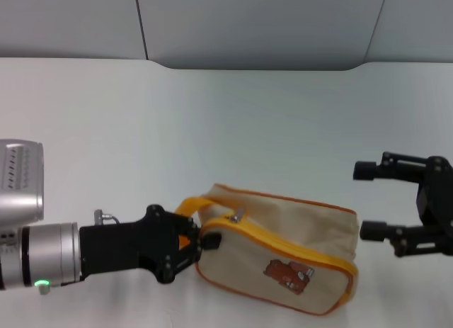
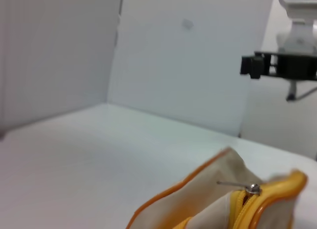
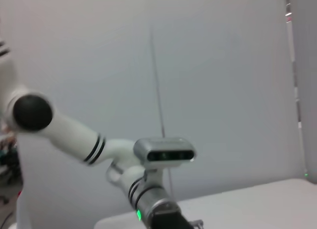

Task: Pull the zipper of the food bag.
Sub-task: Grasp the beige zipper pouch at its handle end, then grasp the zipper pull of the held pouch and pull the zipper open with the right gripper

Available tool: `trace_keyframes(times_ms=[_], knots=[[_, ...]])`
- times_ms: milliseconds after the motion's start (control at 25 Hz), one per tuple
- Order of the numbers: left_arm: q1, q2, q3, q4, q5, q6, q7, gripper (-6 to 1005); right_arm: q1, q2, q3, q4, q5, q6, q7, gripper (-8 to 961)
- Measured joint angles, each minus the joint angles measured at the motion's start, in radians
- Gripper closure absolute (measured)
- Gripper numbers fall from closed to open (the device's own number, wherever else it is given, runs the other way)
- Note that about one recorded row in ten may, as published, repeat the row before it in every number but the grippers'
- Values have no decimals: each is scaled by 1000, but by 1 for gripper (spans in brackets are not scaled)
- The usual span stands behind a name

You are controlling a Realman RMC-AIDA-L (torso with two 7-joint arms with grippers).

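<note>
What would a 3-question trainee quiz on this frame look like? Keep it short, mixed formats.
1. True or false: the right gripper is touching the food bag.
2. Which gripper is at the bag's handle end? A) left B) right C) neither
3. Fill in: the zipper pull tab sits near the bag's ____ end.

Key:
1. False. It hangs open, apart from the bag, off its far end.
2. A. The left gripper is at the end with the orange-yellow loop handle.
3. Handle; the tab stands just beside the left gripper.
</note>
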Motion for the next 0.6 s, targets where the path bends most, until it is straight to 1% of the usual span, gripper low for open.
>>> trace_keyframes(times_ms=[80,160,240,320,360,440,520,600], knots=[[-6,0,0,-5,-35,-3,5,901,16,-1,43,23,0,0,50,121],[-16,-1,2,-9,-66,-5,7,917,39,-7,92,45,0,0,135,121],[-28,-2,4,-11,-88,-6,7,920,70,-19,132,66,0,1,304,121],[-40,-4,5,-16,-101,-6,7,922,94,-33,144,88,0,1,468,120],[-48,-6,4,-22,-109,-6,7,923,108,-43,145,111,0,1,563,120],[-49,-6,3,-24,-113,-5,7,925,125,-56,142,158,-2,8,705,120],[-47,-6,1,-25,-121,-2,8,928,133,-61,140,205,-5,21,794,120],[-44,-5,-1,-25,-130,0,13,930,137,-61,137,248,-10,46,859,121]])
